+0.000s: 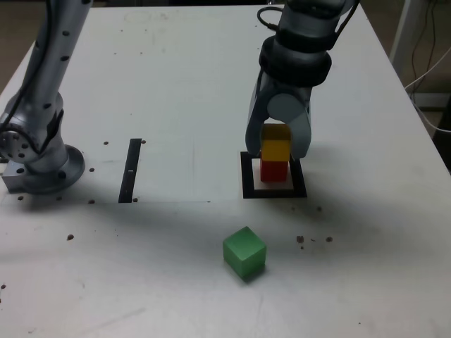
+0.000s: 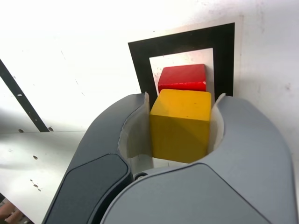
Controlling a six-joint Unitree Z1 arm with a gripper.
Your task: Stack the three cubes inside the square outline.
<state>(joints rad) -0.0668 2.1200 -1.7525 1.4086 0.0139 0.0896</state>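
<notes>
Standing around the yellow cube (image 2: 181,125), the gripper (image 2: 183,96) has its two jaws very near it; I cannot tell if they pinch. Red cube (image 2: 183,77) is inside the square outline (image 2: 223,60), green cube (image 1: 244,252) outside.

Red cube (image 1: 273,172), matte, sits inside the black square outline (image 1: 275,193), yellow cube (image 1: 275,143) upright above it, contact indeterminable; green cube (image 1: 244,252) lies flat outside, nearer and slightly left in the exterior view, corner foremost.

I lose the arm (image 1: 294,60) beyond the exterior view's far edge. The yellow cube (image 2: 181,126) partly hides the red cube (image 2: 183,76).
</notes>
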